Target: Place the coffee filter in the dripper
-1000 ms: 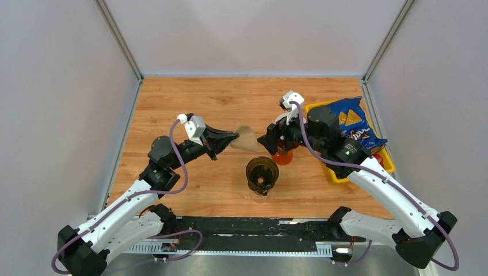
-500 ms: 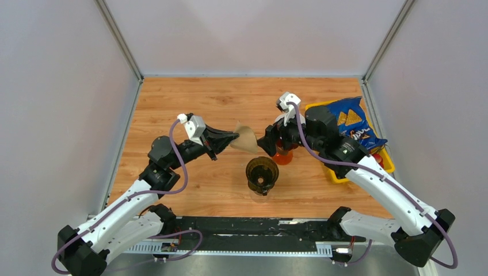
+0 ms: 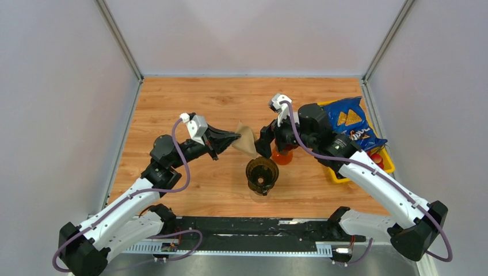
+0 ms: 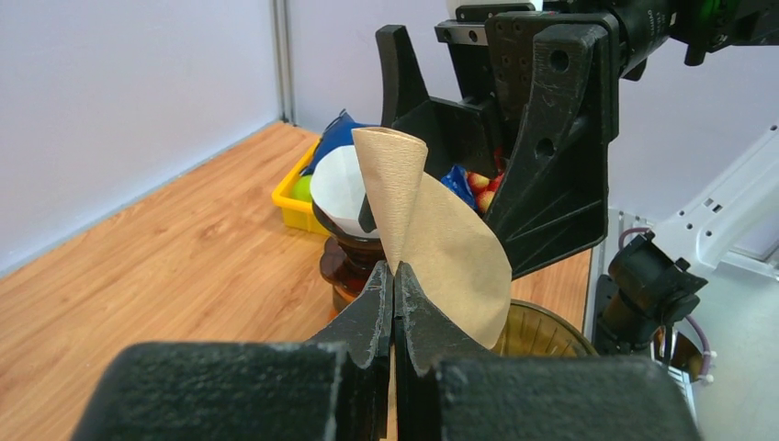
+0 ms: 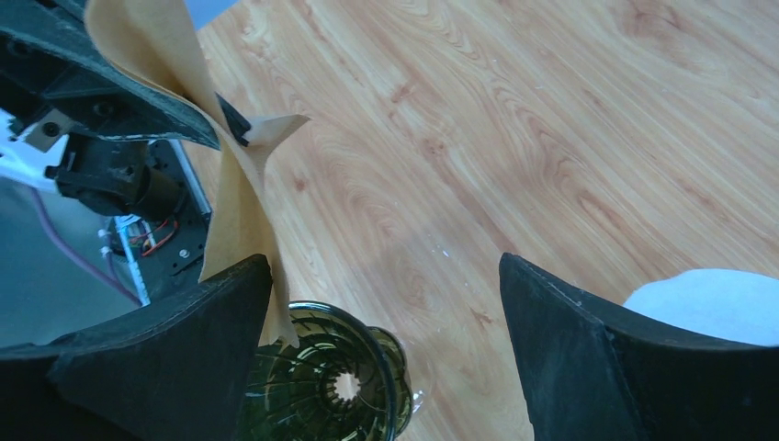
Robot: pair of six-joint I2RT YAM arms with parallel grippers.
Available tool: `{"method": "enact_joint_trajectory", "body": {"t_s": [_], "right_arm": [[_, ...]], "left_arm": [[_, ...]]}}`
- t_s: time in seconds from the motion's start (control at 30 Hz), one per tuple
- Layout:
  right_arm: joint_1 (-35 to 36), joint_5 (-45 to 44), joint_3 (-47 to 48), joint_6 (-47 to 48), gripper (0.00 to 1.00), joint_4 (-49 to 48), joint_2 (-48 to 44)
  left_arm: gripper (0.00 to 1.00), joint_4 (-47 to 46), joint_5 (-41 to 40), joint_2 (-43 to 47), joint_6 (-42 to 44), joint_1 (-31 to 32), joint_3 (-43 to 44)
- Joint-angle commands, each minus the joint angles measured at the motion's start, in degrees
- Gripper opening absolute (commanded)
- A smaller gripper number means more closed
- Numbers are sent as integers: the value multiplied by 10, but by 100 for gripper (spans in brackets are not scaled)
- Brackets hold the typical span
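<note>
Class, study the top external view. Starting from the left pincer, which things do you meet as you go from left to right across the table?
left pincer → brown coffee filter → dark dripper → orange dripper → blue chips bag

Pale grey walls [image 3: 253, 34] are enclosing a wooden table [image 3: 172, 103] on three sides. Metal posts [image 3: 119, 39] are rising at its far corners, and even light is falling across it.
</note>
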State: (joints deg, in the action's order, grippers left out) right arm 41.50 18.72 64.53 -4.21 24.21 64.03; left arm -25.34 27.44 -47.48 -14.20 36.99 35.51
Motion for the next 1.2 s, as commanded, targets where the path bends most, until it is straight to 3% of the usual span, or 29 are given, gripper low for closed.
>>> {"method": "enact_joint_trajectory", "body": {"t_s": [0.0, 0.2, 0.57, 0.63, 0.67, 0.83, 0.9, 0.97, 1.0, 1.03, 1.07, 1.1, 1.17], "right_arm": [[0, 68, 10, -7, 96, -43, 0], [0, 79, 10, -20, 78, -53, 1], [0, 123, 9, -32, 23, -69, -1], [0, 125, 8, -30, 4, -71, -4], [-1, 123, 8, -30, 0, -70, -5], [0, 112, 12, -31, 0, -71, -5], [0, 100, 15, -31, 0, -70, -5], [-1, 91, 17, -32, 0, -71, -8], [0, 89, 18, -30, 0, -71, -7], [0, 88, 19, -29, 0, -70, -8], [0, 83, 20, -28, 0, -70, -8], [0, 77, 21, -29, 0, -71, -8], [0, 47, 24, -33, 0, -70, -8]], "left_arm": [[0, -38, 30, 0, -9, 1, 16], [0, -60, 56, -1, -21, 1, 16], [0, -63, 30, -5, -31, 1, 15], [1, -64, 21, -6, -34, 1, 15], [1, -63, 19, -6, -35, 1, 16], [6, -57, 6, -8, -39, 1, 19], [12, -40, -5, -7, -33, 1, 28], [29, -22, -16, -6, -28, 1, 39], [53, -16, -22, -6, -25, 1, 46], [69, -5, -26, -6, -24, 1, 50], [92, 0, -37, -6, -21, 1, 56], [98, 11, -45, -6, -20, 1, 61], [100, 45, -82, -8, -18, 1, 89]]}}
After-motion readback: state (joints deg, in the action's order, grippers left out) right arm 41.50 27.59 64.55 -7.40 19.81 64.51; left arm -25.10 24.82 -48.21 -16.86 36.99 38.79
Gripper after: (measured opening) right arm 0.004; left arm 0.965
